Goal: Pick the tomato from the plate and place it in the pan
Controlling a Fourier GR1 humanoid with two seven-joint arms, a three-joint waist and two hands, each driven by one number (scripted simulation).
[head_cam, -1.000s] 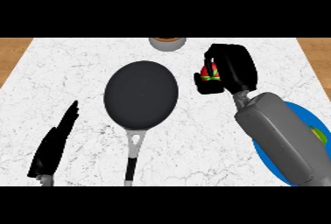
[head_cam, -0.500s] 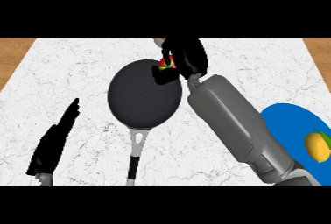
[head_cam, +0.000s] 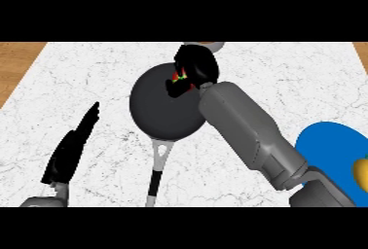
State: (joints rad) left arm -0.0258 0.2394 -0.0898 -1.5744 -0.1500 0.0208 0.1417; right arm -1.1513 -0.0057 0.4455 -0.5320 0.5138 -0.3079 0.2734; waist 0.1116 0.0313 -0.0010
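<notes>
Curling round the tomato (head_cam: pixel 180 76) — mostly hidden — right hand (head_cam: pixel 193 68) sits over the pan (head_cam: pixel 159 109); left hand (head_cam: pixel 72 148) open, resting on tabletop (head_cam: pixel 86 73); blue plate (head_cam: pixel 323 151) cut off at right.

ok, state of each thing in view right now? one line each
tomato: held in the right hand, above the pan's far edge, not released
right hand: fingers curled round the tomato
left hand: open, fingers straight, resting at the lower left
pan: flat on the counter, handle toward the robot, nothing lying in it
blue plate: at the right edge, a yellow item on it
</notes>
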